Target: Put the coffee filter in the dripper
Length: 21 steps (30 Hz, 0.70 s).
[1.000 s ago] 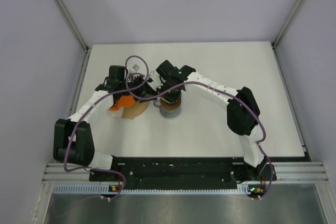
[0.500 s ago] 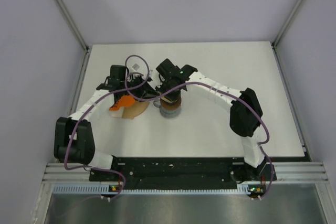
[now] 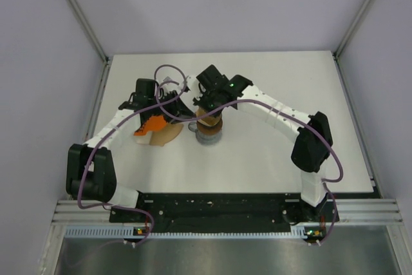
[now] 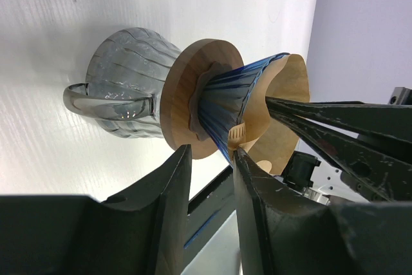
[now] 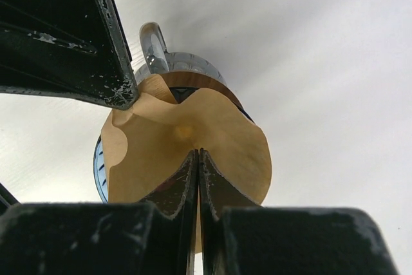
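Note:
The blue ribbed dripper (image 4: 225, 94) sits on a brown ring (image 4: 183, 101) on top of the grey glass mug (image 4: 122, 82). The tan coffee filter (image 5: 219, 140) stands opened inside the dripper, its wavy edge rising above the blue rim (image 5: 98, 172). My right gripper (image 5: 196, 152) is shut, and its tips are rising from the middle of the filter. My left gripper (image 4: 211, 151) is part open at the dripper's side. One finger is at the ring's edge, the other on the rim against the filter's seam tab.
An orange packet (image 3: 149, 125) with a stack of tan papers (image 3: 166, 134) lies just left of the mug, under the left arm. Both arms meet over the mug (image 3: 209, 134) at the table's middle, and purple cables loop above the left wrist.
The right arm's elbow has swung out to the right, and its wrist has shifted slightly towards the far side above the mug. The left gripper has stayed in place.

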Available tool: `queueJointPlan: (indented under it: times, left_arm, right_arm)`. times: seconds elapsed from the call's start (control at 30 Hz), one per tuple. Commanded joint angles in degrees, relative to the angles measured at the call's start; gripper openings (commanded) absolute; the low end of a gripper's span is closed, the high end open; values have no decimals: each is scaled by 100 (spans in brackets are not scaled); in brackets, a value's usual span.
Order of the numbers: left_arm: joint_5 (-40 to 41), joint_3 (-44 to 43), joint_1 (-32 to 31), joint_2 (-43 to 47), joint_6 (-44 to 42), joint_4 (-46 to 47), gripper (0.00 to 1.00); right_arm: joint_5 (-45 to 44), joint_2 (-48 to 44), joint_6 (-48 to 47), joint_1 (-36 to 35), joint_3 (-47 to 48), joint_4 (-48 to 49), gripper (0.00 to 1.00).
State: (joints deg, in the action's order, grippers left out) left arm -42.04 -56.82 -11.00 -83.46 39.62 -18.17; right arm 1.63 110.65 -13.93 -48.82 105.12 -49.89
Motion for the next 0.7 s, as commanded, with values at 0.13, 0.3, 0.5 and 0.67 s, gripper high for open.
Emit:
queueJointPlan:
  times: [0.13,0.3,0.5,0.67]
  left_arm:
    - [267,-233,11,137,-244,-256,42]
    - [135,-391,11,146,-270,-327,47]
    - [100,-541,46,225,-375,-494,53]
    - [117,-567,134,251,-411,-564,59]
  right_arm:
    - [-5,-790,-31,127,184,243,0]
    - [48,-800,-13,162,105,269,0]
    - [109,-817,13,153,96,278,0]
    - [285,-703,75,162,-18,304,0]
